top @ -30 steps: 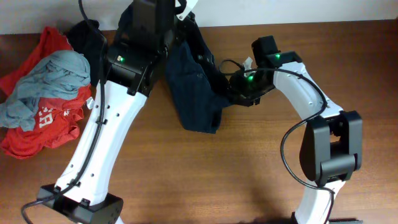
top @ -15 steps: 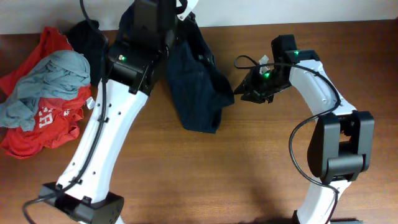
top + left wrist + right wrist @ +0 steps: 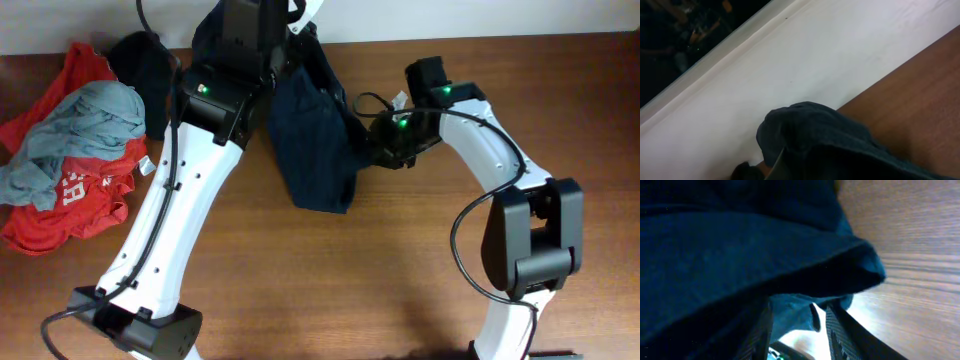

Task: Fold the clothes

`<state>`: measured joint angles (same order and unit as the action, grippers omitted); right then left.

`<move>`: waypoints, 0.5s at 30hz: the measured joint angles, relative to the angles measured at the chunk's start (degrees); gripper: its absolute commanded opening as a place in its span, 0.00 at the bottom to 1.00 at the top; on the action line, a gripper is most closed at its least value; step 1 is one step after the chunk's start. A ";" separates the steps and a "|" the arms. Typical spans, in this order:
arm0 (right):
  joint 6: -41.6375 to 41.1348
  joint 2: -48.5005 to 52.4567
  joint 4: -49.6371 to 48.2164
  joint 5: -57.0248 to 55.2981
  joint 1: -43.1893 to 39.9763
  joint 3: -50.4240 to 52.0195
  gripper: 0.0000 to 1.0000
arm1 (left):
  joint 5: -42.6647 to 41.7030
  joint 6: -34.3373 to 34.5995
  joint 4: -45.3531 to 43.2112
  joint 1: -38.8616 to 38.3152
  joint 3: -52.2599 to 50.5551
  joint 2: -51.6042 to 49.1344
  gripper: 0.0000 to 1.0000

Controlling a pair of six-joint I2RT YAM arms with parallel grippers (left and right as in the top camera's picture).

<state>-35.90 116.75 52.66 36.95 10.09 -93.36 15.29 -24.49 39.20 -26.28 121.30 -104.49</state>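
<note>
1. Left gripper (image 3: pixel 790 167): my jaws are closed tight on the clothes (image 3: pixel 315 140), which hang down at the table's (image 3: pixel 400 290) far edge, near its middle.
2. Clothes: from that grip the dark fabric drapes down toward the table's middle.
3. Right gripper (image 3: pixel 372 150): my jaws stand partly apart at the clothes' right edge, and a loose fold hangs between the fingers (image 3: pixel 840 330), unclamped.

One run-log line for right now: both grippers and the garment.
left gripper shut on navy garment | right gripper open at its side edge | garment hanging from left gripper, not yet folded
</note>
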 measured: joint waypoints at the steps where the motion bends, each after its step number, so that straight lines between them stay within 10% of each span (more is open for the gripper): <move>1: -0.70 0.00 -0.68 -0.20 0.04 0.00 0.40 | 0.04 0.00 0.02 -0.02 0.00 0.00 0.01; 15: -3.32 0.00 -2.47 -0.90 -0.24 0.00 0.48 | 0.22 0.00 0.44 -0.02 0.00 0.00 0.01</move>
<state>-39.22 116.75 50.19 36.05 9.85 -93.36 15.51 -24.49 39.64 -26.30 121.30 -104.49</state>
